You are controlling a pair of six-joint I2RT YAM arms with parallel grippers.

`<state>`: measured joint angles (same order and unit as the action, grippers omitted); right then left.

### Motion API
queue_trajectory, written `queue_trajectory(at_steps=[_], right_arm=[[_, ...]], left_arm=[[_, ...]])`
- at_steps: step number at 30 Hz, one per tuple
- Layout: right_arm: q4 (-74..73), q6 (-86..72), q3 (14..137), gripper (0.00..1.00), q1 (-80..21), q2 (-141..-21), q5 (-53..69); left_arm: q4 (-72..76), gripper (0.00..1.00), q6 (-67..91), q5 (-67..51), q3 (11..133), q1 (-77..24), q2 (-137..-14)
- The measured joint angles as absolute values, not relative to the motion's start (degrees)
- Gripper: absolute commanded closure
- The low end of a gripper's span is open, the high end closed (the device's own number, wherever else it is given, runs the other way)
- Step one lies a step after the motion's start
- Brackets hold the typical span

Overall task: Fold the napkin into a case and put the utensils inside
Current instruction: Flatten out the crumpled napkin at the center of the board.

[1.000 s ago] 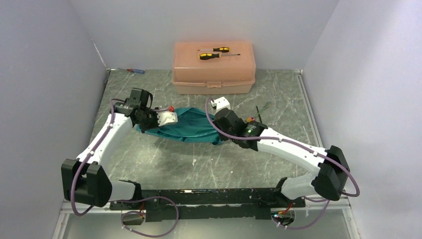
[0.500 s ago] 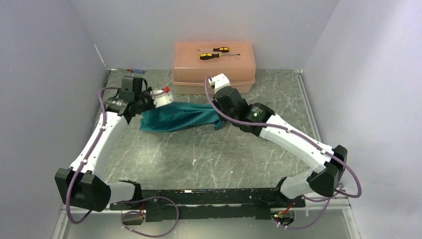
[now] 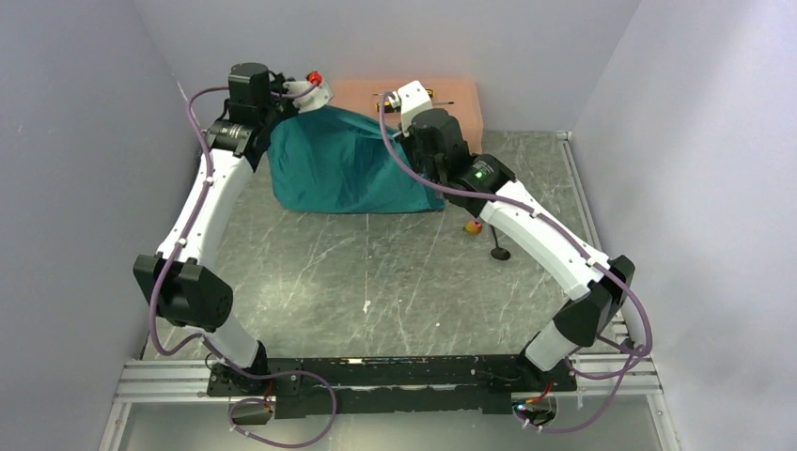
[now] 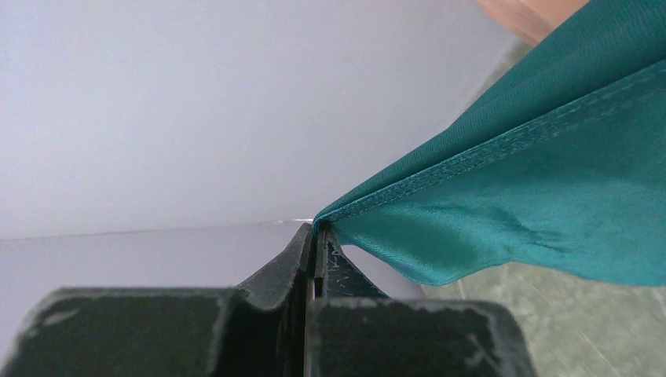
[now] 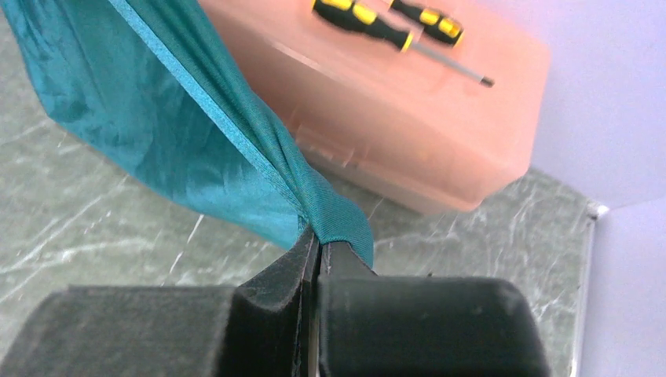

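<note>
- Your left gripper (image 4: 316, 236) and right gripper (image 5: 316, 245) each pinch a corner of the napkin (image 3: 343, 164).
- The napkin hides most of the peach box (image 3: 458, 99).
- Your right arm (image 3: 536, 230) partly covers the spoon (image 3: 500, 252).

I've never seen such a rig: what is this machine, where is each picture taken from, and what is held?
Two robot arms are bolted at the near edge of a table. The wide picture looks down from above and behind them; the close-ups come from a camera on each wrist. The left gripper and right gripper are each shut on an edge of the teal napkin, which hangs spread between them. Behind it stands a peach box with two screwdrivers on top. A black spoon lies on the table.
</note>
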<state>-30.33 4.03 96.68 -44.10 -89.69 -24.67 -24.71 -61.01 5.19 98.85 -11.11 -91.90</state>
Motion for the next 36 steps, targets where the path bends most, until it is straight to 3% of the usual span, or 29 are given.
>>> queue_trajectory(at_steps=[4,8,14,21,29,36], right_arm=[[-30.24,6.98,102.30,1.00,-43.20,-92.09,-25.23],[-30.85,7.03,99.53,1.00,-44.77,-89.60,-25.15],[-34.92,0.80,78.02,1.00,-57.52,-77.80,-25.43],[-39.55,-13.54,61.32,1.00,-71.11,-73.93,-19.57],[-37.17,-23.59,53.12,1.00,-75.24,-75.24,-11.46],[-36.56,-23.07,53.10,1.00,-74.59,-75.42,-6.83]], left_arm=[[-24.73,0.97,-61.28,5.63,104.05,-11.05,-93.65],[-26.44,0.97,-61.65,4.38,100.31,-11.00,-88.42],[-41.65,0.97,-62.96,-0.30,82.35,-10.72,-69.34],[-63.31,0.97,-64.99,-5.39,63.72,-10.63,-52.53],[-75.13,0.97,-65.19,-8.45,54.35,-10.63,-48.80],[-78.98,0.97,-65.95,-7.68,55.07,-10.57,-50.68]])
